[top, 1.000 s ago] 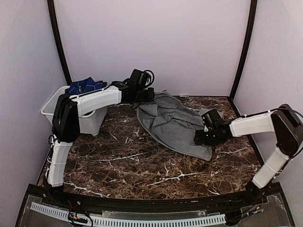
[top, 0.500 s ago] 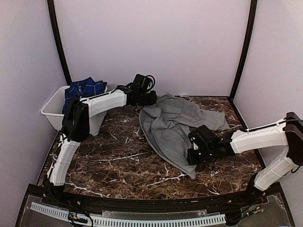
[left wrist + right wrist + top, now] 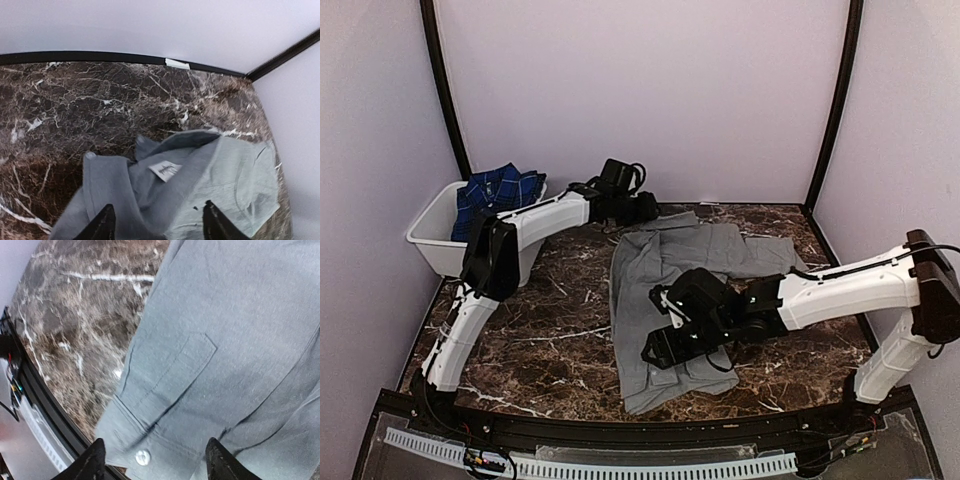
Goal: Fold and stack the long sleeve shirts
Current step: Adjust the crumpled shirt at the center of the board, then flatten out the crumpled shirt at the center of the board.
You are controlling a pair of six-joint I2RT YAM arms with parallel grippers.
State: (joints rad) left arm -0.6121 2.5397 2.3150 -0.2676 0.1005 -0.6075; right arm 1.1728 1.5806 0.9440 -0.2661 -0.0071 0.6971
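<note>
The grey long sleeve shirt [image 3: 638,290] lies spread lengthwise on the marble table, collar at the far end and hem near the front edge. My left gripper [image 3: 648,208] hovers open over its collar, and the left wrist view shows the neck label [image 3: 165,170] just beyond the fingers [image 3: 105,223]. My right gripper [image 3: 662,354] is open above the shirt's lower part. In the right wrist view a pale button [image 3: 142,457] and a stitched flap [image 3: 170,377] lie between the spread fingers. The plaid long sleeve shirt [image 3: 498,188] is bunched in the white tub.
The white plastic tub [image 3: 432,238] stands at the back left corner, beside the left arm. A sleeve of the grey shirt [image 3: 768,253] stretches toward the right wall. The black front rail [image 3: 35,390] runs close to the shirt's hem.
My right gripper drew the shirt's lower edge toward the front, stretching the bunched shirt out flat, then let go. My left gripper stayed at the collar and opened.
</note>
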